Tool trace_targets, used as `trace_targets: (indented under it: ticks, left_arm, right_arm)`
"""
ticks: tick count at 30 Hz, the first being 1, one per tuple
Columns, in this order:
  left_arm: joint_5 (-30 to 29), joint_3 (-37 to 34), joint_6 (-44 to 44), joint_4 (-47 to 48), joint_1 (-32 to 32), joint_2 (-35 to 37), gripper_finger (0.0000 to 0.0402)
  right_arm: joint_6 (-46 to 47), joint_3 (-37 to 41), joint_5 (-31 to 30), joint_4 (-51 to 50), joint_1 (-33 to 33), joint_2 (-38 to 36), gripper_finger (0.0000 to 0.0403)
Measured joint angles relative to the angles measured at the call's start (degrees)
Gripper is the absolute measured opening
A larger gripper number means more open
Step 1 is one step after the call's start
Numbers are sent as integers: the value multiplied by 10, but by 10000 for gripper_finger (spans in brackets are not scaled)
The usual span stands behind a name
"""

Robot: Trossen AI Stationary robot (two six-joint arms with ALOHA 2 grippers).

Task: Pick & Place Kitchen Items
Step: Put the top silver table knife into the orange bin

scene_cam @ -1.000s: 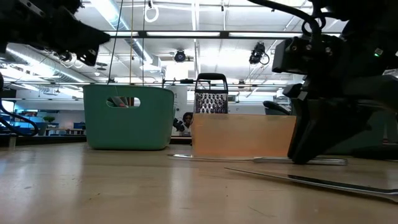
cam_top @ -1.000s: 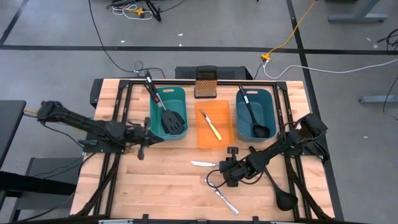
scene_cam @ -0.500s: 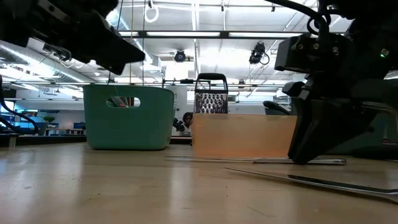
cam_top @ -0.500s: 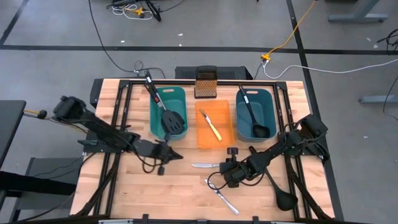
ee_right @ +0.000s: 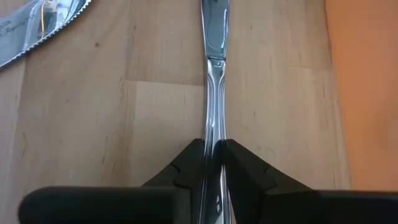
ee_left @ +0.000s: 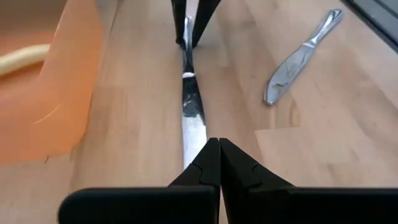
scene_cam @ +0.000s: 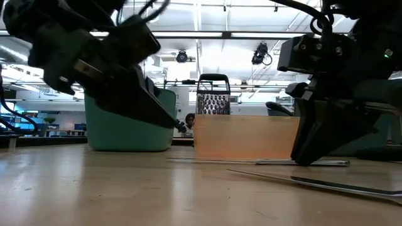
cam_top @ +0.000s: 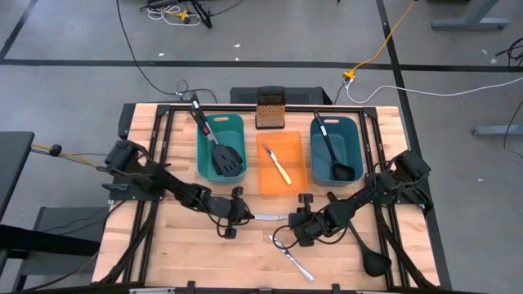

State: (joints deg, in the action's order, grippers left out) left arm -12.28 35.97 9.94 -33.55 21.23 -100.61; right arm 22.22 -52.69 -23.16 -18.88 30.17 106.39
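A slim silver knife [cam_top: 268,216] lies on the table in front of the orange bin, blade toward the table's left. My right gripper [cam_top: 296,220] is part open around its handle; it also shows in the right wrist view [ee_right: 214,146]. My left gripper [cam_top: 245,214] is shut, and its tips [ee_left: 219,146] stand just over the blade's tip. A second silver knife [cam_top: 292,260] lies nearer the near edge. A black ladle [cam_top: 364,245] lies on the table at the right. My right gripper has the knife's handle [ee_right: 214,134] between its two fingers. The fingers come from the table's right, slanting down, and lie along the knife. The knife lies level on the table, its blade [ee_left: 189,106] pointing at my left gripper. My left gripper's shut fingers [ee_left: 205,165] stand over the blade's tip [ee_left: 194,149]; I cannot tell whether they touch it.
The left teal bin [cam_top: 221,122] holds a black spatula [cam_top: 225,155]. The orange bin [cam_top: 265,184] holds a yellow-handled knife [cam_top: 280,168]. The right teal bin [cam_top: 353,131] holds a ladle [cam_top: 331,151]. A metal grater [cam_top: 270,110] stands at the far edge.
My left arm has swung from the table's left toward the right and near side. It has come down until its shut gripper stands at the knife's blade tip. The knife has stayed in place.
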Motion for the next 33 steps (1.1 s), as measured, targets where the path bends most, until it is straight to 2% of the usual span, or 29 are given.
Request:
trace_targets:
  ticks: [19,33]
  left_arm:
    - [-27,14,6,21,-12,-40,1]
    - [-5,44,8,19,-19,-90,1]
  right_arm:
    - [7,0,-4,8,1,0,67]
    - [11,0,-4,17,1,1,67]
